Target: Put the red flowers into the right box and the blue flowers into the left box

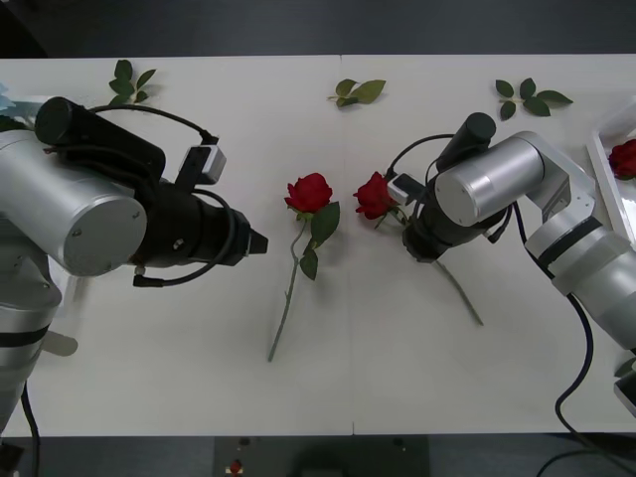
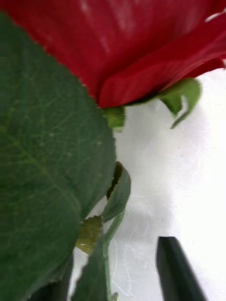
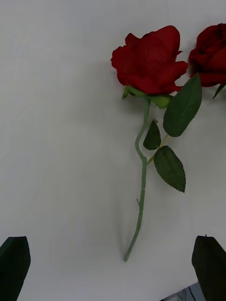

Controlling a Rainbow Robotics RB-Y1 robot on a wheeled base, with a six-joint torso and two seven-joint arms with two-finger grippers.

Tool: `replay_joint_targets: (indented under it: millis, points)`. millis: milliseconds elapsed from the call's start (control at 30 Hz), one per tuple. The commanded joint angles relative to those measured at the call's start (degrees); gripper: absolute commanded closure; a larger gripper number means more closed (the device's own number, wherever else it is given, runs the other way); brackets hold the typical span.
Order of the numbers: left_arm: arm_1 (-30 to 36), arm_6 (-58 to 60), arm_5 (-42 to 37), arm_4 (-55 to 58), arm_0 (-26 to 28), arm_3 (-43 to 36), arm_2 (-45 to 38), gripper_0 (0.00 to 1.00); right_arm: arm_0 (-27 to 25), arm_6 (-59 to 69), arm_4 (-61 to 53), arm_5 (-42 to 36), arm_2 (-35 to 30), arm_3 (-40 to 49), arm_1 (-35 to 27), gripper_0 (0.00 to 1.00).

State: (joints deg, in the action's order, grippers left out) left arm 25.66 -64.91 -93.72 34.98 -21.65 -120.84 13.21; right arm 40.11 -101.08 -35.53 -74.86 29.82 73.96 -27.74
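Left gripper (image 1: 256, 241): fingers spread apart, holding nothing, above the table's (image 1: 149, 368) left half, just left of the middle rose (image 1: 309, 192).
Right gripper (image 1: 405, 214): low at the second rose (image 1: 375, 195), right of centre; its black fingers (image 2: 178, 270) stand apart on either side of the stem.
Middle rose: flat on the table's centre, stem toward the near edge.
Right box (image 1: 608, 189): at the right edge, one red bloom (image 1: 624, 158) inside.
Leaf sprigs (image 1: 358, 92): along the far edge.
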Motion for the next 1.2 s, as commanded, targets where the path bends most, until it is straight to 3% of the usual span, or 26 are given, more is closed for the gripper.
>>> replay_joint_targets:
  millis: [33, 133, 200, 367, 433, 767, 1033, 1100, 1167, 1200]
  points:
    - [0.8, 2.51, 4.16, -2.37, -4.63, 3.86, 3.14, 0.0, 1.72, 1.85, 0.99, 0.68, 0.42, 0.66, 0.67, 0.56]
    - [0.18, 2.69, 6.36, -3.86, -6.22, 6.85, 5.16, 0.0, 1.72, 1.85, 1.25, 0.86, 0.86, 0.66, 0.67, 0.56]
    - [-0.87, 2.6, 7.32, -4.83, -7.36, 9.31, 5.86, 0.0, 1.72, 1.85, 1.42, 0.86, 1.03, 0.48, 0.67, 0.62]
    - [-4.56, 1.81, 7.94, -7.99, -9.99, 15.11, 6.48, 0.0, 1.72, 1.85, 1.34, 1.21, 1.03, 0.04, 0.67, 0.93]
    - [-5.44, 1.63, 8.64, -9.75, -10.96, 17.22, 7.53, 0.0, 1.72, 1.85, 1.34, 1.12, 0.95, 0.04, 0.67, 1.0]
    - [-6.5, 1.55, 16.2, -12.48, -12.98, 24.87, 15.18, 0.0, 1.72, 1.5, 1.34, 1.12, 1.03, 0.04, 0.58, 1.0]
    - [-6.5, 1.46, 16.29, -12.56, -12.98, 25.92, 18.25, 0.0, 1.72, 0.97, 0.99, 1.3, 0.95, 0.04, 0.31, 1.0]
    - [-6.5, 1.46, 16.99, -12.65, -12.98, 26.62, 18.87, 0.0, 1.72, 0.53, 0.81, 1.21, 0.95, 0.04, 0.05, 0.45]
    - [-6.5, 1.37, 17.52, -12.74, -12.98, 27.33, 19.4, 0.0, 1.72, 0.18, 0.63, 1.12, 0.86, 0.04, -0.13, 0.11]
    - [-6.5, 1.37, 17.69, -12.74, -12.98, 27.59, 19.75, 0.0, 1.72, 0.09, 0.46, 1.12, 0.86, 0.04, -0.39, 0.02]
